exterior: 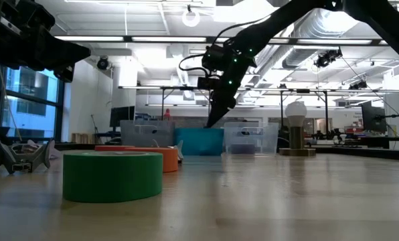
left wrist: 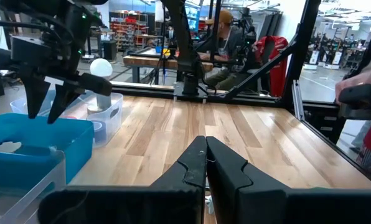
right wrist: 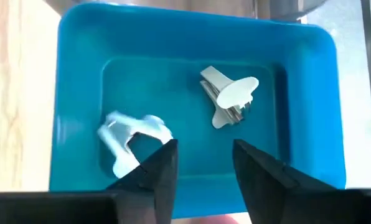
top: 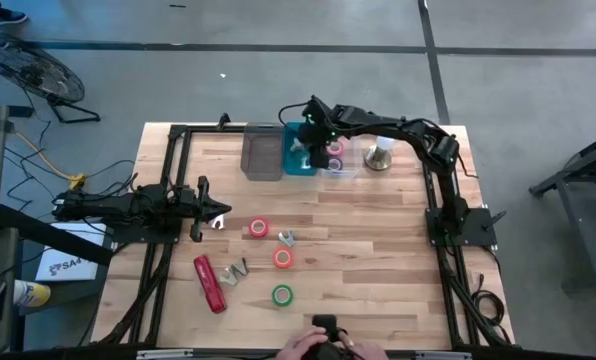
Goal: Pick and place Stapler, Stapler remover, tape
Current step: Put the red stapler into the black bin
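Light came evenly from overhead; ceiling lamps flared white in the low view, silhouetting the arms. The table showed only soft shadows. The nearby green tape looked slightly soft, and one white stapler remover was smeared with blur.

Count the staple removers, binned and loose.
At least 5: two in the blue bin at and, at least three loose on the table at and. Others may be hidden.
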